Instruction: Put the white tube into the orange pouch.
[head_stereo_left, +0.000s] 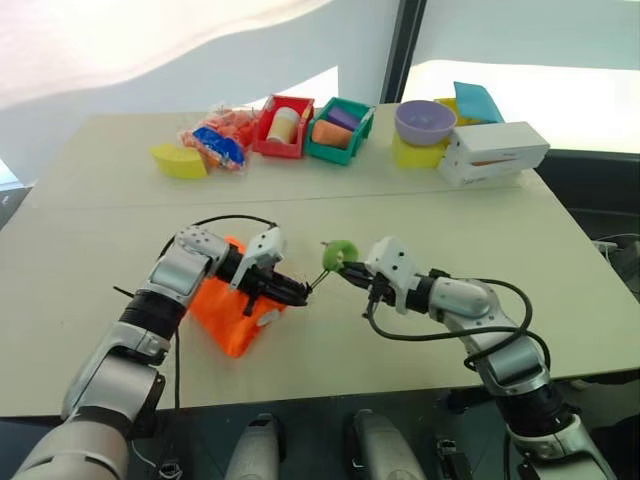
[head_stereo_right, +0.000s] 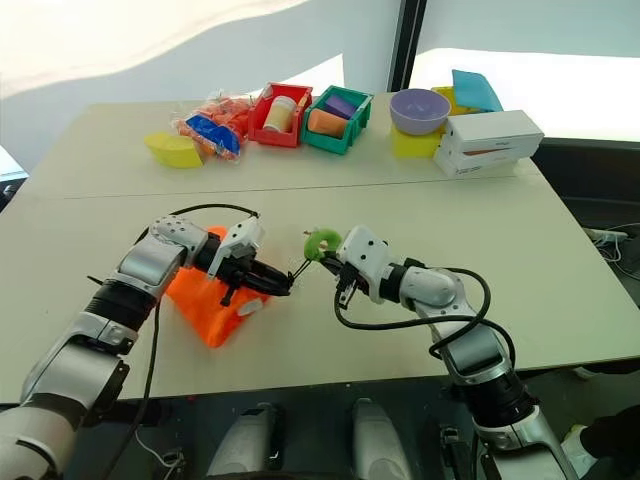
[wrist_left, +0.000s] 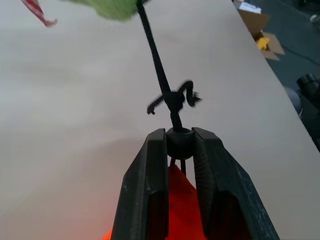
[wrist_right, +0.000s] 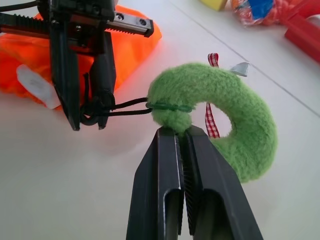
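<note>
Orange pouch lies on the counter, partly under the left forearm; landmark for this entry. Soft fabric, slumped into a wedge, mouth drawn by a black cord that runs from the pouch to a fuzzy green ring.

Handling, judged: pouch is light and limp and will not hold its mouth open by itself; it should give rather than slide when pulled. Cord is thin and can slip; the round cord stopper and the plush ring look like the surest places to take hold. White tube: I cannot pick it out anywhere around the pouch or among the bins at the far edge of the counter, well beyond the pouch. If small and smooth, grip across its body.

Left gripper: just beside the pouch's mouth, fingers nearly together and clamped on the cord stopper, one finger on each side.

Right gripper: on the far side of the ring from the pouch, fingers pressed together, pinching the ring's fuzzy rim. Ring is lifted off the counter; cord is taut between the two grippers.

Judgement: mouth being drawn shut; tube step most likely done.
</note>
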